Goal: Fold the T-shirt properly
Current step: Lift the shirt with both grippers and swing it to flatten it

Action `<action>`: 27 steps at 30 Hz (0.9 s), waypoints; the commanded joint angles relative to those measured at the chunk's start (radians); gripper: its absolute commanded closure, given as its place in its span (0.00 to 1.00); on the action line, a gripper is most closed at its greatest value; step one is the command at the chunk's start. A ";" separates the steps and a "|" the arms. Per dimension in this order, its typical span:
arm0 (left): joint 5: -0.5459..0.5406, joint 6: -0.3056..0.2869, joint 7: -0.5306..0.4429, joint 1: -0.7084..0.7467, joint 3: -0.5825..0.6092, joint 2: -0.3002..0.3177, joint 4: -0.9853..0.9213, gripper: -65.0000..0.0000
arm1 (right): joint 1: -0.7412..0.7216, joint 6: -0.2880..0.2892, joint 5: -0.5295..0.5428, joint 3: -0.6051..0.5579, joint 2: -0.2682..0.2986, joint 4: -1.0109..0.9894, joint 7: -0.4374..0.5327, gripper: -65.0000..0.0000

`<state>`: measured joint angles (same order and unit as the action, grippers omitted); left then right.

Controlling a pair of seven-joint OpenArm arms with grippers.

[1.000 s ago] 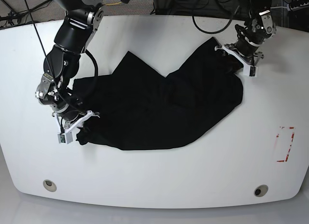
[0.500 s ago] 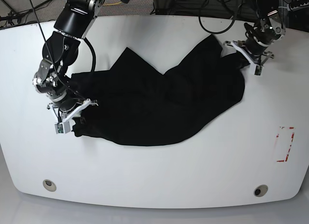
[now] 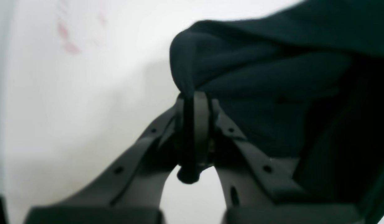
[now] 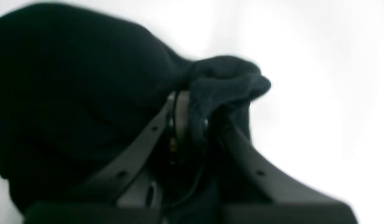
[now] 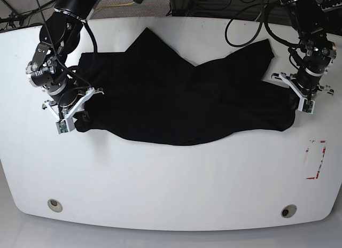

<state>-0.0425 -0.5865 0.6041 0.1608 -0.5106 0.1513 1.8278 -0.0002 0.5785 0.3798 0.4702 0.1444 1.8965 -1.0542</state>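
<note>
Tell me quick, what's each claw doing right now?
Left gripper: closed, holding a bunched part of the black T-shirt.
Right gripper: closed, holding another bunched part of it.

Front strip of counter (image 5: 171, 189): unobstructed, edge to edge. Rear middle: barred by shirt (image 5: 176, 103), arms flanking both ends.

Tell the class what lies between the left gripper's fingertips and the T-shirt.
Nothing: the left wrist view shows no gap, as the left gripper is shut directly on a fold of the T-shirt.
</note>
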 commanded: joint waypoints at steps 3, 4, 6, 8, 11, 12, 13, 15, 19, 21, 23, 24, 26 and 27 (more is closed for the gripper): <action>0.074 0.004 -0.025 -0.073 -0.006 0.023 0.068 1.00 | -0.047 0.001 0.014 0.005 0.033 0.024 0.030 1.00; 0.088 0.004 -0.025 -0.091 -0.003 0.031 0.071 1.00 | -0.065 0.001 0.009 0.005 0.033 0.021 0.030 1.00; 0.106 0.004 -0.025 -0.132 -0.001 0.041 0.071 1.00 | -0.096 0.001 0.008 0.005 0.041 0.010 0.030 1.00; 0.123 0.004 -0.025 -0.169 -0.001 0.043 0.076 1.00 | -0.122 0.001 0.008 -0.001 0.057 -0.007 0.030 1.00; 0.163 0.004 -0.025 -0.217 -0.001 0.043 0.095 1.00 | -0.165 0.001 0.009 -0.001 0.085 -0.038 0.028 1.00; 0.175 0.004 -0.025 -0.231 0.000 0.043 0.095 1.00 | -0.180 0.001 0.011 -0.001 0.094 -0.050 0.028 1.00; 0.188 0.004 -0.023 -0.254 0.008 0.043 0.095 1.00 | -0.202 0.001 0.011 -0.003 0.102 -0.067 0.028 1.00; 0.223 0.004 -0.022 -0.312 0.040 0.041 0.095 1.00 | -0.268 0.002 0.011 -0.004 0.114 -0.120 0.028 1.00; 0.254 0.004 0.049 -0.404 0.071 0.038 0.099 1.00 | -0.373 0.036 0.011 -0.004 0.149 -0.222 0.027 1.00; 0.255 0.004 0.092 -0.471 0.092 0.038 0.095 1.00 | -0.435 0.041 0.011 -0.015 0.165 -0.282 0.027 1.00; 0.255 0.009 0.130 -0.533 0.122 0.041 0.094 1.00 | -0.515 0.042 0.015 -0.064 0.186 -0.355 0.027 1.00; 0.255 0.009 0.141 -0.553 0.128 0.041 0.094 1.00 | -0.541 0.042 0.015 -0.081 0.199 -0.375 0.027 1.00; 0.255 0.009 0.167 -0.619 0.142 0.041 0.092 1.00 | -0.627 0.042 0.011 -0.123 0.217 -0.421 0.027 1.00; 0.255 0.009 0.173 -0.640 0.142 0.041 0.092 1.00 | -0.656 0.042 0.009 -0.133 0.222 -0.441 0.027 1.00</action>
<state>0.2157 -0.5884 0.7788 -0.4343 -0.3679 0.1799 1.9030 -0.5865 0.6201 0.3714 0.3500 0.3386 1.4700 -1.0599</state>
